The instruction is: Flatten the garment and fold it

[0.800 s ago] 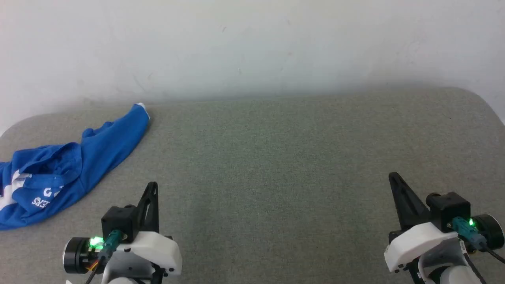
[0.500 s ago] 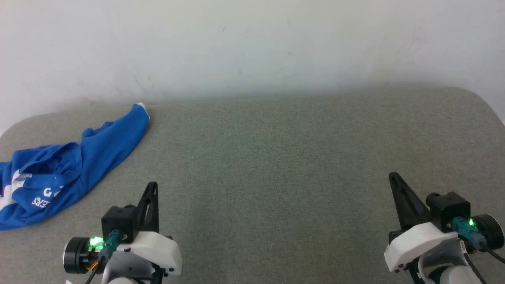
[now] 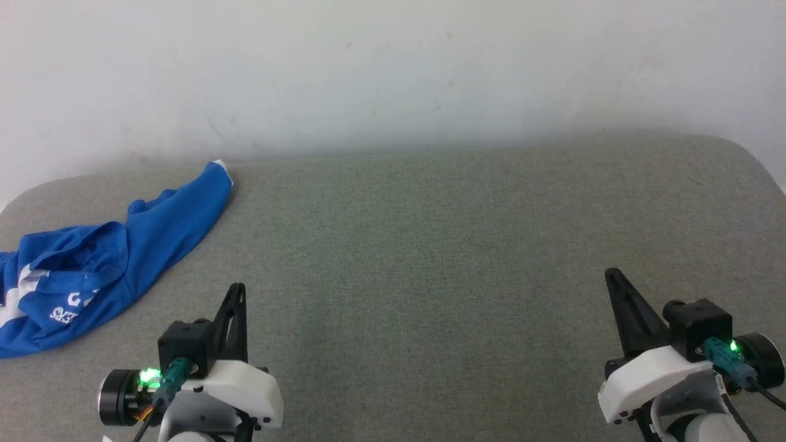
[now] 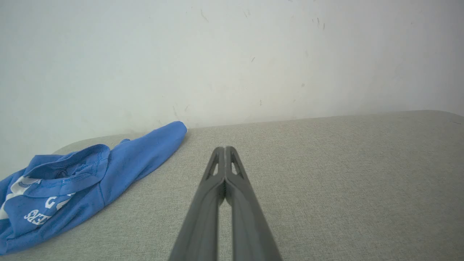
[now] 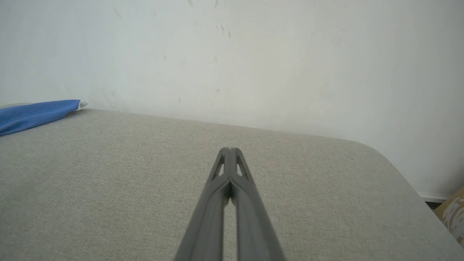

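Both my grippers are closed on nothing: the left gripper (image 3: 237,288) and right gripper (image 3: 611,274) rest low over the grey-green woven table (image 3: 430,245), fingertips pressed together in each wrist view. The crumpled bright blue soft shorts (image 3: 110,270) lie well to my left, one leg stretching toward the white wall (image 3: 393,73). They sit close to the table's left edge, so a careless tug could drag them off, and pinching a single layer would probably bunch them further. The white print reads only partly: letters seemingly ending "ERS", the rest folded under.
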Robot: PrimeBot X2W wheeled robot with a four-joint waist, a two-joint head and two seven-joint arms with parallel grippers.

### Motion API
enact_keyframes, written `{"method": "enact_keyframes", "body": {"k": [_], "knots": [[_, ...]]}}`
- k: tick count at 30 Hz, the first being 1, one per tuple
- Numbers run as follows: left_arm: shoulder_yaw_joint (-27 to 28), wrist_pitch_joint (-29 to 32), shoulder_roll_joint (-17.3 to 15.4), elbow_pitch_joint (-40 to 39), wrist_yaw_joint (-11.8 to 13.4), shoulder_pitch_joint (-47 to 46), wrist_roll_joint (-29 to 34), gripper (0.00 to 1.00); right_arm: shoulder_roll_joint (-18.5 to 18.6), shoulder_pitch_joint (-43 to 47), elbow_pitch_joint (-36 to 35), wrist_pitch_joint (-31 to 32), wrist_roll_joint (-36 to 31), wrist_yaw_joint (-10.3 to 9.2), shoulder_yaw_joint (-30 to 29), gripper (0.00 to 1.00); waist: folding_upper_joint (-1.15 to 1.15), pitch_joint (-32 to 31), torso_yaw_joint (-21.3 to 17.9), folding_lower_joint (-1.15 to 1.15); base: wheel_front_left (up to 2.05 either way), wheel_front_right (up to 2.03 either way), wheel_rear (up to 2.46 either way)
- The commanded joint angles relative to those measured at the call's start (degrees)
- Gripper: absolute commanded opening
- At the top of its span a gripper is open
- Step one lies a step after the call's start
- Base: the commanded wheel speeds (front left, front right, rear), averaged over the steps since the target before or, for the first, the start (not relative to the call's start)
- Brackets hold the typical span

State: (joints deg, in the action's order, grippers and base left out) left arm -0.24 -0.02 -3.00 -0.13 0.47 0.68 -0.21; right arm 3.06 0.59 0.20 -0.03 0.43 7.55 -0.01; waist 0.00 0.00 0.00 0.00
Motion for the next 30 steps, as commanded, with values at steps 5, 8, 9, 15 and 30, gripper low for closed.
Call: {"method": "enact_keyframes", "body": {"k": [5, 8, 9, 15, 30], "knots": [[0.24, 0.02, 0.13, 0.13, -0.47, -0.68, 0.21, 0.00, -0.18, -0.59, -0.20, 0.03, -0.43, -0.06, 0.01, 0.00, 0.00, 0.00, 0.00, 0.00, 0.00, 0.00, 0.00], [0.24, 0.02, 0.13, 0.13, -0.47, -0.68, 0.21, 0.00, -0.18, -0.59, -0.20, 0.03, -0.43, -0.06, 0.01, 0.00, 0.00, 0.00, 0.00, 0.00, 0.00, 0.00, 0.00], [0.24, 0.02, 0.13, 0.13, -0.47, -0.68, 0.21, 0.00, -0.18, -0.59, -0.20, 0.03, -0.43, -0.06, 0.01, 0.00, 0.00, 0.00, 0.00, 0.00, 0.00, 0.00, 0.00], [0.01, -0.27, -0.01, 0.01, -0.03, 0.13, -0.15, 1.00, 0.03, 0.07, 0.20, -0.27, 0.43, 0.00, -0.23, 1.00, 0.00, 0.01, 0.01, 0.00, 0.00, 0.00, 0.00], [0.45, -1.95, 0.01, -0.19, -0.37, 0.86, -1.14, 1.00, 0.00, 0.30, 1.03, -1.95, 2.22, -0.01, -2.14, 1.00, 0.00, 0.15, 0.09, 0.00, 0.00, 0.00, 0.00]]}}
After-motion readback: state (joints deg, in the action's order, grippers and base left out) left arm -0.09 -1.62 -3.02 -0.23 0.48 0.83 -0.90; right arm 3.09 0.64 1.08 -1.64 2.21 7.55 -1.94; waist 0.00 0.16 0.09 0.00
